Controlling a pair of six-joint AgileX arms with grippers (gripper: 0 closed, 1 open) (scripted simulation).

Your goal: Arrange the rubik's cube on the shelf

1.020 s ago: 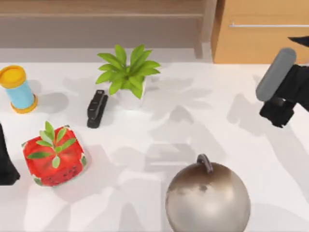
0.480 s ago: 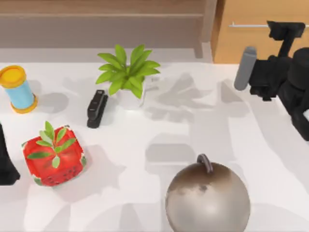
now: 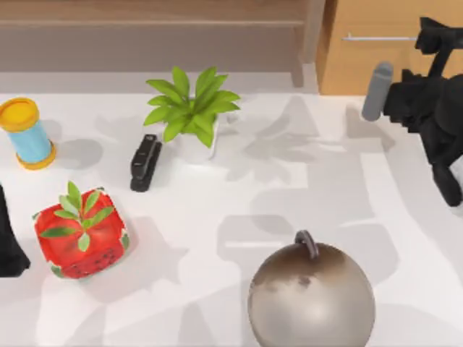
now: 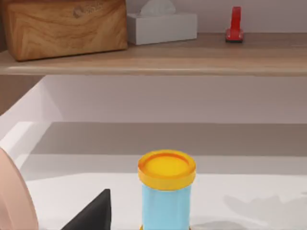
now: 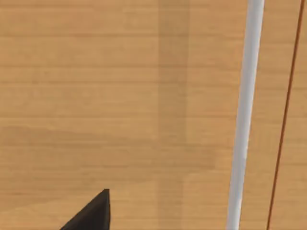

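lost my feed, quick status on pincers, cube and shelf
Right pincer up at the drawer cabinet, facing its silver handle. Left arm parked at table's left edge. Rubik's cube not seen on the table. Shelf holds other items.

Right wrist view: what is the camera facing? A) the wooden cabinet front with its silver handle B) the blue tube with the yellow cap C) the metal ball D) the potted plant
A: the right wrist view shows the orange-brown cabinet front with its silver handle running across it, and in the top view the right gripper is up against that cabinet at the table's right.
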